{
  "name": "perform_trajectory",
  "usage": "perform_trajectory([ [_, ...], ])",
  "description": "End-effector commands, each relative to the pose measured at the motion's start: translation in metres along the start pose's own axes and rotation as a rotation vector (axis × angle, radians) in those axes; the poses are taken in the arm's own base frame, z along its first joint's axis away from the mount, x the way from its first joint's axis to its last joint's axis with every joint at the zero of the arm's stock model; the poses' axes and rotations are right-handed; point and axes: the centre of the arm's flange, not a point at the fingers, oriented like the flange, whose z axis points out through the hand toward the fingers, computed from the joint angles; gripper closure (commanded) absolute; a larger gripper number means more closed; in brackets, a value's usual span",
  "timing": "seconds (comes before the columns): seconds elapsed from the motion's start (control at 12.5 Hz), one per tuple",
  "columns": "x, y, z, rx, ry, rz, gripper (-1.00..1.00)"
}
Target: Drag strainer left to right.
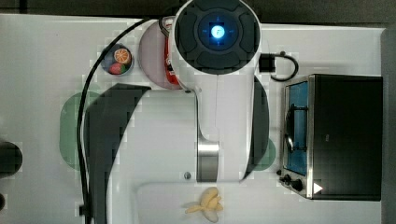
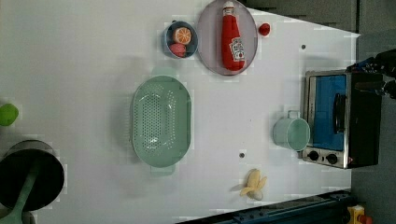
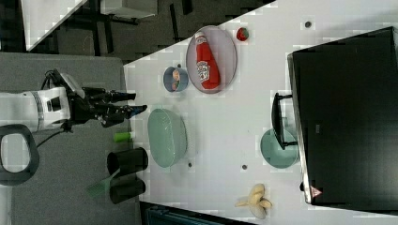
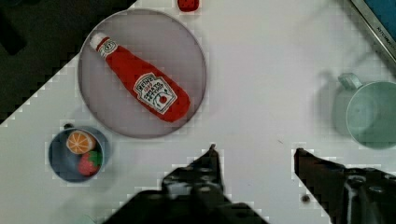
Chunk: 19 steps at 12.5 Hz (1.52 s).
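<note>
The strainer (image 2: 161, 121) is a large pale mint-green oval colander with a grid of small holes, resting on the white table (image 2: 84, 70). It sits left of centre in the left view. In the right view the strainer (image 3: 166, 137) lies close to the table's edge. In the top view the arm covers most of the strainer (image 1: 70, 126). My gripper (image 3: 140, 102) hovers well clear of the table, apart from the strainer. In the wrist view my gripper (image 4: 254, 154) is open, with bare table between its black fingers (image 4: 210, 165).
A mint-green handled cup (image 2: 292, 133) stands beside a toaster oven (image 2: 341, 119). A ketchup bottle (image 2: 232, 37) lies on a grey plate (image 2: 208, 51), with a blue fruit bowl (image 2: 180, 39) next to it. A banana (image 2: 253, 184) lies near the table's edge. A black pot (image 2: 28, 175) holds a green utensil.
</note>
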Motion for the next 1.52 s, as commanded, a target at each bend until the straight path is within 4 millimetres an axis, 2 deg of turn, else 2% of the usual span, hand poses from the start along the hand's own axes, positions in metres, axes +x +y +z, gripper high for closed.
perform_trajectory([
  [0.08, -0.038, 0.091, -0.092, -0.023, 0.016, 0.222, -0.60],
  [0.24, -0.046, 0.080, -0.093, -0.012, 0.019, 0.196, -1.00],
  [0.4, -0.076, 0.045, -0.089, 0.001, -0.005, 0.119, -1.00],
  [0.64, -0.138, -0.016, -0.074, -0.030, -0.011, 0.029, -1.00],
  [0.96, -0.218, -0.085, -0.037, -0.062, 0.002, 0.210, -1.00],
  [1.12, -0.251, -0.115, -0.004, -0.066, 0.000, 0.362, -1.00],
  [1.28, -0.277, -0.140, 0.039, -0.051, -0.011, 0.516, -1.00],
  [1.52, -0.298, -0.161, 0.116, -0.013, -0.028, 0.674, -1.00],
])
